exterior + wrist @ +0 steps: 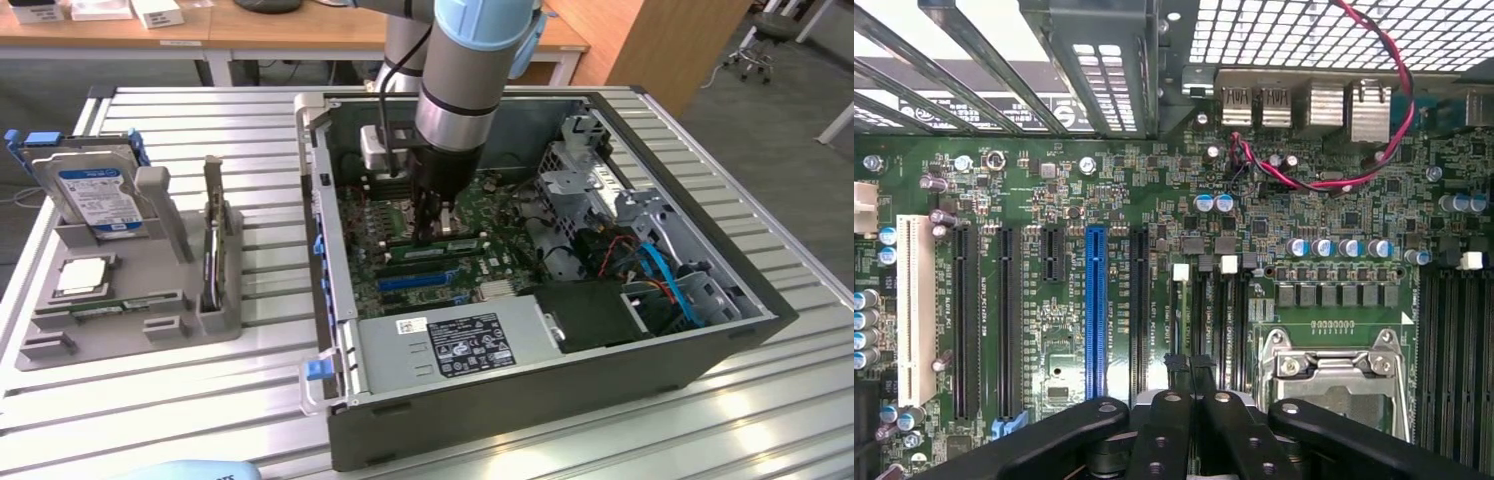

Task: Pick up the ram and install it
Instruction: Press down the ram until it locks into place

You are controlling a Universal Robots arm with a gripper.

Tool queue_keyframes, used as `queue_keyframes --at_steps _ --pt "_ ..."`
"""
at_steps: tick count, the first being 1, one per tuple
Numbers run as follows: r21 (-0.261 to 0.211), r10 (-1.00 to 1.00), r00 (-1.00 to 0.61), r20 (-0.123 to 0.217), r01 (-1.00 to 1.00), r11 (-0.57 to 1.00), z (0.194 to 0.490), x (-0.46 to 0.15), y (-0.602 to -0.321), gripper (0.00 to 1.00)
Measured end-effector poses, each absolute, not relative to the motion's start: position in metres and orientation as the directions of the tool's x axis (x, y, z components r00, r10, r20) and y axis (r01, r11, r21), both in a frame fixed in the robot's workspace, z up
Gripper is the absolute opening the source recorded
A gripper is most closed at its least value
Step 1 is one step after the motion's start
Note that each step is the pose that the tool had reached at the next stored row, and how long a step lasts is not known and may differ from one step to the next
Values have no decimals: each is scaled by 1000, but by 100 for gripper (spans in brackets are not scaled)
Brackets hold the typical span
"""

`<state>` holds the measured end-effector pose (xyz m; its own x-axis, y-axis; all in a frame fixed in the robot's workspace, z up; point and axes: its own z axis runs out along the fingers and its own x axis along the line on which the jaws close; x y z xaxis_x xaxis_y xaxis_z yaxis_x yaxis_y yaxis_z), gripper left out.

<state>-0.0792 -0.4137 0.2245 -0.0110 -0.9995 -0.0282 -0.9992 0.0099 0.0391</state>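
Note:
The ram [454, 246], a narrow green stick with dark chips, stands on edge in a memory slot on the motherboard [400, 215] inside the open computer case [534, 400]. My gripper [430, 235] reaches straight down into the case and is shut, its tips at the ram's top edge. In the wrist view the two black fingers meet at my gripper [1189, 368], and the ram [1178, 315] shows edge-on as a thin green strip just beyond them. It lies beside the fingertips' line rather than between them. Whether they touch it I cannot tell.
A grey parts tray [127, 330] sits at the exterior view's left, holding a blue-labelled hard drive [96, 195], a square processor [83, 275] and a green board strip [114, 305]. Inside the case are the power supply [454, 345], a drive cage [594, 180] and cables [667, 280].

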Motion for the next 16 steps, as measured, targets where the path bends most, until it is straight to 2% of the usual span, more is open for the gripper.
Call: queue_keyframes --at_steps 16 --pt "40 -1000 -11 -27 -999 10 249 -79 -414 10"
